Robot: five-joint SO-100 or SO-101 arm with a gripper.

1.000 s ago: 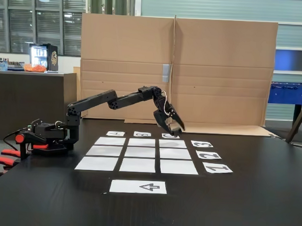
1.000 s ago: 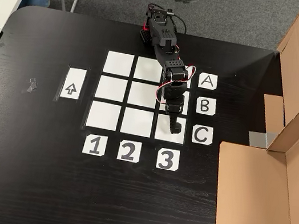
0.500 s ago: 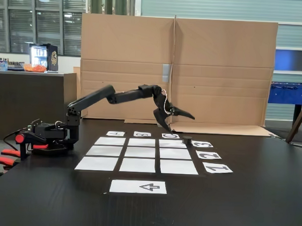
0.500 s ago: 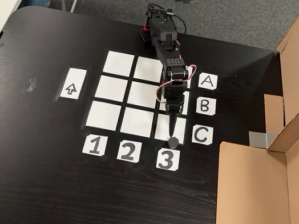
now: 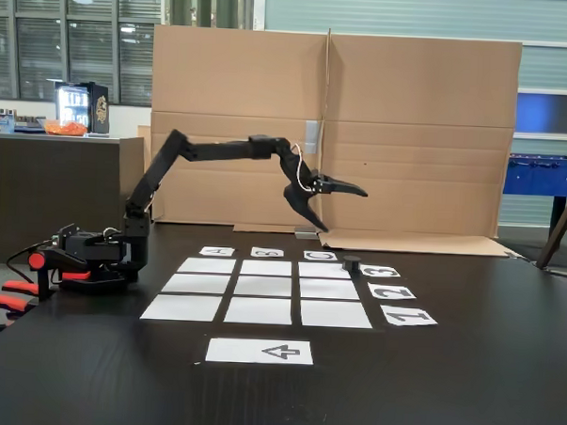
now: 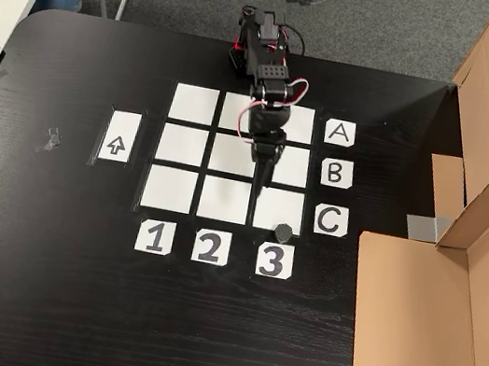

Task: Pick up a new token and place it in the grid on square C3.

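Note:
The token (image 6: 281, 231), a small black cylinder, stands on the edge of square C3 (image 6: 279, 203) nearest the "3" label (image 6: 273, 260). In the side fixed view the token (image 5: 351, 264) sits at the right end of the far row of the grid (image 5: 200, 284), on square C3 (image 5: 320, 270). My gripper (image 5: 344, 211) hangs open and empty well above the table, up and left of the token. From above, the gripper (image 6: 253, 205) lies over the gap between the middle and right columns of the grid (image 6: 184, 149), clear of the token.
A white arrow sheet (image 6: 119, 136) lies beside the grid. Labels A (image 6: 340, 133), B and C line one side, 1, 2, 3 another. Large cardboard panels (image 6: 429, 320) stand at the table's right; in the side view the cardboard (image 5: 409, 133) rises behind the grid. The arm base (image 6: 259, 43) is at the table's far edge.
The gripper, low over C3 a second ago, opened and left the token on the square's edge. It has since risen and swung toward the middle column.

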